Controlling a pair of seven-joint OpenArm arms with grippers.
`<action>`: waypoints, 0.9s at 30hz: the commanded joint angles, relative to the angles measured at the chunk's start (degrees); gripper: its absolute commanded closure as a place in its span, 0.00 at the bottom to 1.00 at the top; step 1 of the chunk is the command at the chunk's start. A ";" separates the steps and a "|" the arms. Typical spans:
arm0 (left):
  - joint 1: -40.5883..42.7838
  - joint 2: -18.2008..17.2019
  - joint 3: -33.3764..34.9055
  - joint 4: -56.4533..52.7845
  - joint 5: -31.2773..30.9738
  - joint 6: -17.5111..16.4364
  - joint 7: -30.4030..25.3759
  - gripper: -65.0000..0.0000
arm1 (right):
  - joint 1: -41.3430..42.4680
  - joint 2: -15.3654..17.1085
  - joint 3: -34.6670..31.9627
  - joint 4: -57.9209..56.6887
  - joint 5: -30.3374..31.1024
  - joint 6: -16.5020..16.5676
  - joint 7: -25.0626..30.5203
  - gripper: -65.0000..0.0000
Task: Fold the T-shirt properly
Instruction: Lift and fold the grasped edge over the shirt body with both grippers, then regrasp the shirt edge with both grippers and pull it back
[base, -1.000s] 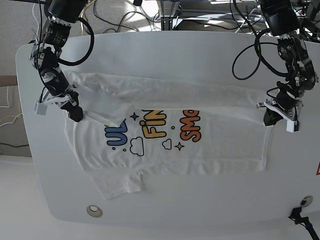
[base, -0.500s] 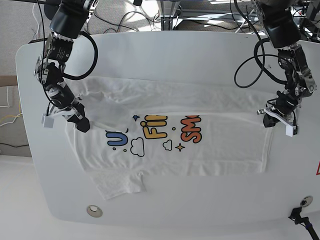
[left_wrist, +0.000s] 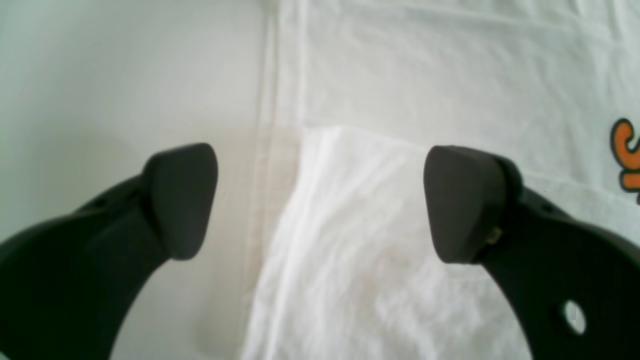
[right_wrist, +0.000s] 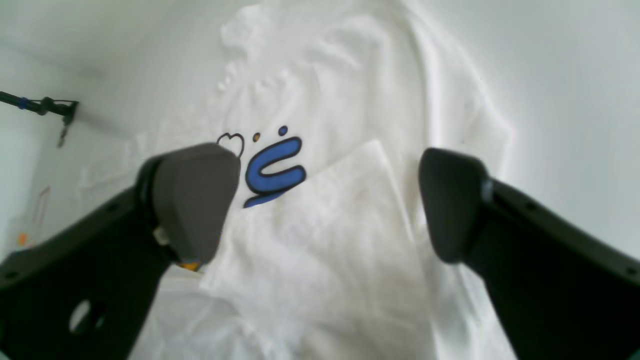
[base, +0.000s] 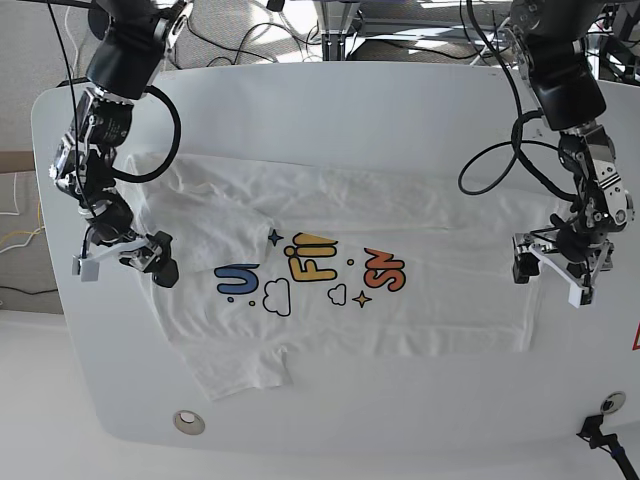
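White cotton T-shirt lies flat on the white surface, spread across its middle, nearer the front edge than the back. Far strip of the cloth is folded toward the front, so the print is cut off at the fold.

Left to right in the base view:
- Right pincer near the surface's left edge, at the shirt's left end. Jaws spread wide, nothing between them. Right wrist view: both dark pads clear of the cloth, folded flap below them.
- Print reads blue "U", yellow/orange "Fi", orange "SM", rest hidden under the fold. Cloud outlines, dark blue star and yellow star around the letters. No brand or neck label readable.
- Sleeve sticks out toward the front edge, left of centre.
- Round metal grommet in the surface near the front left corner, off the shirt.
- Left pincer at the shirt's right end, jaws spread, gripping nothing. Left wrist view: folded hem corner sits between the pads, not touched.
- Black cables loop off both arms over the back edge; small black clamp at the front right corner.
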 joint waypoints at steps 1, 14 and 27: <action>-1.54 -1.88 -0.09 2.75 -0.10 -0.04 -3.48 0.04 | -0.36 3.14 -1.66 4.42 1.32 0.79 1.43 0.11; 21.49 -3.72 -0.09 21.22 -0.01 -0.13 -22.03 0.04 | -19.00 10.44 -4.38 17.35 -17.14 4.57 7.59 0.26; 32.57 -3.46 -0.09 22.18 -0.10 -0.13 -25.99 0.04 | -24.27 6.83 -2.19 8.47 -22.94 9.05 18.13 0.27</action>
